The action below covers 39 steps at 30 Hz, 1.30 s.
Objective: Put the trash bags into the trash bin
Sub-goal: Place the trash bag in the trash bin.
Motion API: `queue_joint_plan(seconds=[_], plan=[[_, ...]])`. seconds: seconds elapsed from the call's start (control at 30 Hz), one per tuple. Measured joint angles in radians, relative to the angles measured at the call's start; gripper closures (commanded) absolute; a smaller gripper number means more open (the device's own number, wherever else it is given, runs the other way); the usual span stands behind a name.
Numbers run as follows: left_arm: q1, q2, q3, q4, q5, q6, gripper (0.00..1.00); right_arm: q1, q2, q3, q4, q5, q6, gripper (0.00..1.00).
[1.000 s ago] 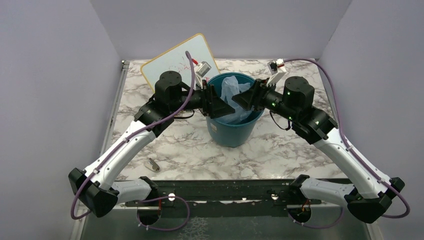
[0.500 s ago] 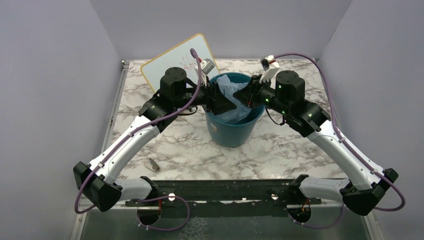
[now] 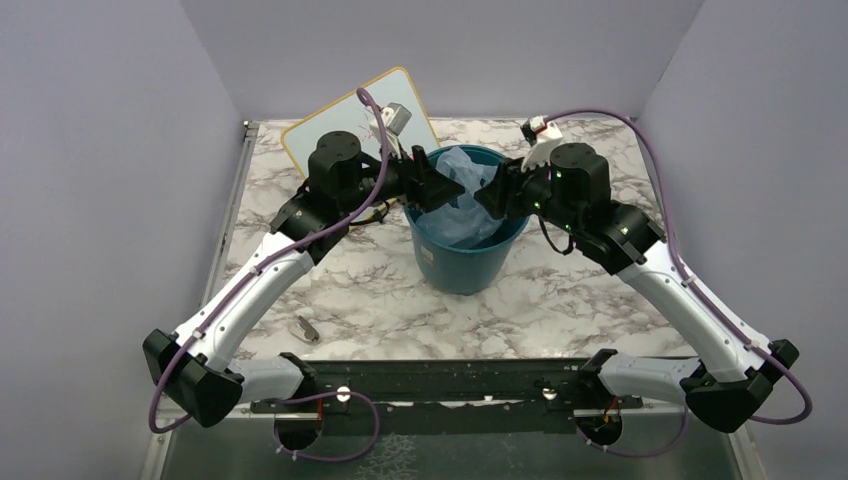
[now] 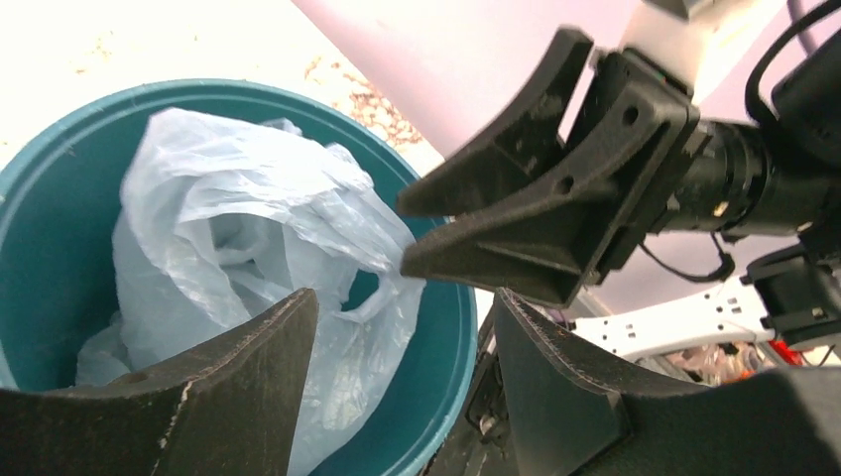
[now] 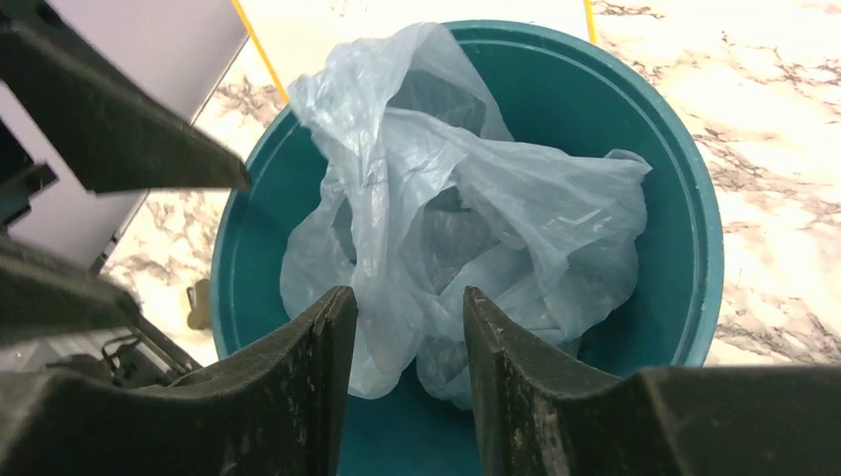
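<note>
The teal trash bin [image 3: 466, 262] stands mid-table, and the pale-blue trash bag [image 3: 460, 190] lies crumpled inside it, its top bunched above the rim. My left gripper [image 3: 438, 184] hovers open over the bin's left rim. The right gripper [image 3: 492, 194] stands open over the right rim. In the left wrist view my left gripper [image 4: 405, 297] has the bag [image 4: 258, 218], the bin rim [image 4: 458, 327] and the right gripper beyond it. In the right wrist view the right gripper [image 5: 407, 295] is open above the bag [image 5: 466, 198], holding nothing. A bag corner touches the right gripper's lower fingertip [image 4: 417, 260].
A whiteboard with a yellow frame [image 3: 345, 120] leans on the back wall behind the bin. A small grey object [image 3: 307, 328] lies on the marble table [image 3: 560, 300] near the left arm. Walls close in on three sides.
The left gripper has moved back over the bin's left rim. The right arm shifted left toward the bin. The bag now bunches higher in the bin.
</note>
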Motion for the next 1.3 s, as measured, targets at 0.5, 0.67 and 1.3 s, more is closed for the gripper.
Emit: queue_joint_plan(seconds=[0.5,0.67,1.3], plan=[[0.053,0.081,-0.014,0.183,0.099,-0.198,0.30,0.000,-0.005,-0.029,0.000,-0.201,-0.069,0.99],[0.053,0.082,-0.014,0.183,0.099,-0.222,0.25,0.000,0.004,-0.029,0.008,-0.246,-0.081,0.99],[0.056,0.072,0.026,0.035,0.086,-0.166,0.31,0.000,0.027,-0.051,0.221,-0.425,-0.039,0.99]])
